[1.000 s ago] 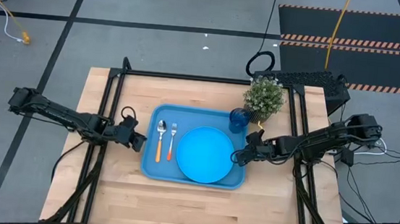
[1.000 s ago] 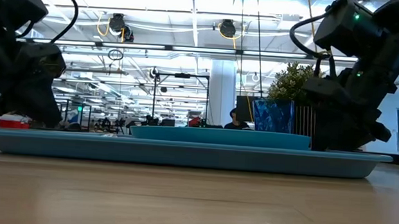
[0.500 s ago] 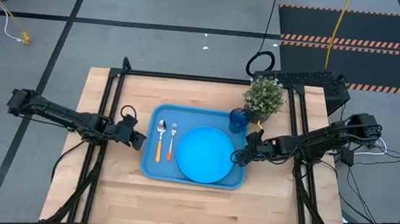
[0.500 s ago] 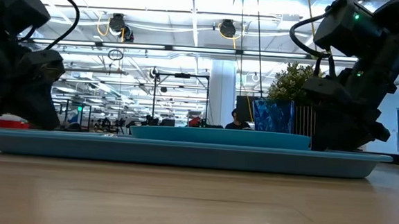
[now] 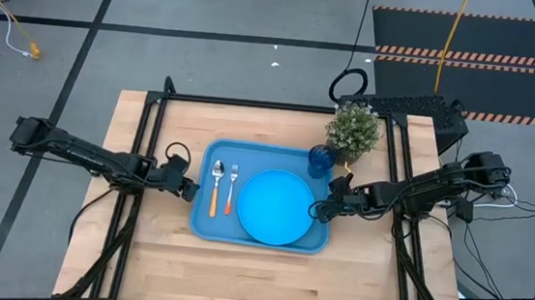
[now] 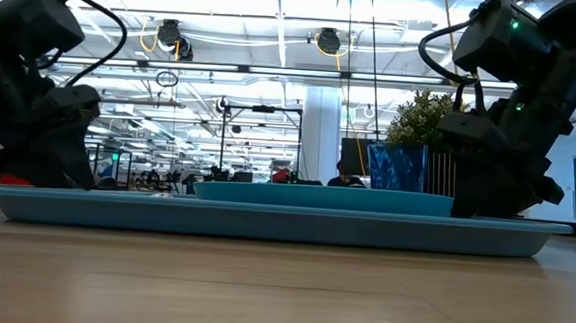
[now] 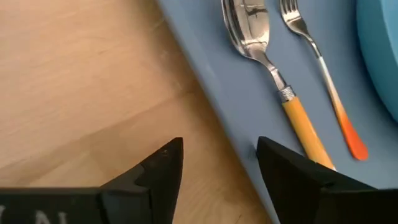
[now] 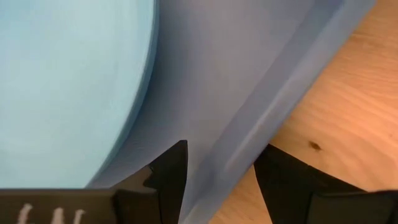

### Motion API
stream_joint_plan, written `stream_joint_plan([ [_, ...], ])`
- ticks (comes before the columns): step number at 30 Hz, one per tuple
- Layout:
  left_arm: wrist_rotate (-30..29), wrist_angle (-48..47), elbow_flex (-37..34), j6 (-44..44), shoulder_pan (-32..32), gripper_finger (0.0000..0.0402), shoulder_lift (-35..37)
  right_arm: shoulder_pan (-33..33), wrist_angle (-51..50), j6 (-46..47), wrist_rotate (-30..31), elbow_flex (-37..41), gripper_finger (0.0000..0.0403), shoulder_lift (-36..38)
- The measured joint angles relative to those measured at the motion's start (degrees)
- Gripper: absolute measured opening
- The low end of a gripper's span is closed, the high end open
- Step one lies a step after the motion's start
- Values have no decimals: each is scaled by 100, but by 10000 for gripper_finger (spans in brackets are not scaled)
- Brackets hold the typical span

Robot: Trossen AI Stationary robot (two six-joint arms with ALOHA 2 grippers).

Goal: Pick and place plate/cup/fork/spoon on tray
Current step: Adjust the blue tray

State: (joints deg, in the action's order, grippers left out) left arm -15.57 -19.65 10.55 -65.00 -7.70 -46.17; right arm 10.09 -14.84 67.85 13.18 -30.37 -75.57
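Pincer left [image 5: 189, 191], fingers apart and empty, straddles the tray [image 5: 201, 224] rim at centre-left; pincer right [image 5: 317, 211] straddles the opposite rim. One plate [image 5: 275, 205], one cup [image 5: 319, 159], one fork [image 5: 230, 189], one spoon [image 5: 214, 186] lie on the tray.

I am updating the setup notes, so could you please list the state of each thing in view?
Tray: flat on the table, loaded.
Plate: flat in the tray.
Cup: upright in the tray's far right corner.
Spoon: lying in the tray, bowl away from the front edge.
Fork: lying beside the spoon, apart from it.
Left gripper: fingers open astride the tray's left rim.
Right gripper: fingers open astride the right rim.
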Motion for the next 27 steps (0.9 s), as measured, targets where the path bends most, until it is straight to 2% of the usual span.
stream_joint_plan([
  [6,117,793,-9,204,34,219,-470,0,4,-20,-1,0,174,0],
  [14,185,1246,5,142,-28,196,-1094,2,73,-111,1,0,173,0],
  [27,307,1444,-9,-148,-415,148,-1167,13,206,-98,-4,7,174,-1],
])
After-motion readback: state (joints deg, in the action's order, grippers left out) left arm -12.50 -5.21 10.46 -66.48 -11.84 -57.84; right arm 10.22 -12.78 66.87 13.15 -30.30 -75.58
